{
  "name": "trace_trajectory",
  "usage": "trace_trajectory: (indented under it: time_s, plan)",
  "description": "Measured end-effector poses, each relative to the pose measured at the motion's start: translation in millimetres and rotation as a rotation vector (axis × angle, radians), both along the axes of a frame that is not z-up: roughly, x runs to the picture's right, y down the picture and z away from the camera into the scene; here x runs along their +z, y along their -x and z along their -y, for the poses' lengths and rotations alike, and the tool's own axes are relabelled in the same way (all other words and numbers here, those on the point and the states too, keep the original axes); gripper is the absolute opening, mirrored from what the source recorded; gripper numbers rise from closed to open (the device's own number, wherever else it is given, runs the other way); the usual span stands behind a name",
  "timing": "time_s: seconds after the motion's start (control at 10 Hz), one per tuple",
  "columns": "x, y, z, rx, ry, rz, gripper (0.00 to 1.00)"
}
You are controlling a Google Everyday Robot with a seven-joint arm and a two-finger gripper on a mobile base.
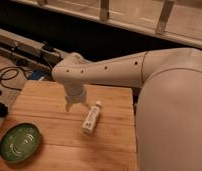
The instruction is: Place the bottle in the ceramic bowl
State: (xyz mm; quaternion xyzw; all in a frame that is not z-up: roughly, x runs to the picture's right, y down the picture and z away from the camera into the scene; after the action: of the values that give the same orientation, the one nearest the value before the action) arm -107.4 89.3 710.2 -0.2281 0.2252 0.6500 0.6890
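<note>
Bottle: laid on its side on the wooden bench, cap pointed away from the near edge.
End effector: held just left of the cap, fingers spread, released, nothing grasped.
Ceramic bowl: set at the near left corner, well apart from the bottle.

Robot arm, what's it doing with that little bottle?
The robot's gripper hangs open above the wooden table, pointing down, right beside the small white bottle. The bottle lies on its side on the wood, not held. The green ceramic bowl sits empty near the table's corner, apart from both.
</note>
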Motion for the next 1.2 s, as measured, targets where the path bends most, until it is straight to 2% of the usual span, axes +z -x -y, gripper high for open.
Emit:
trace_trajectory:
  time_s: [0.1, 0.2, 0.4, 0.6, 1.0, 1.2]
  plan:
    - [5.8, -5.1, 7.6, 0.009, -0.029, -0.019, 0.65]
    - [16.6, -21.5, 22.0, 0.023, -0.077, -0.06, 0.65]
    - [33.9, -53.3, 46.2, 0.082, -0.158, -0.108, 0.65]
    - [42.4, -98.2, 51.5, 0.16, -0.196, -0.159, 0.65]
    - [42.4, -99.1, 51.0, 0.167, -0.197, -0.158, 0.65]
    - [45.7, -92.5, 43.8, 0.151, -0.172, -0.162, 0.65]
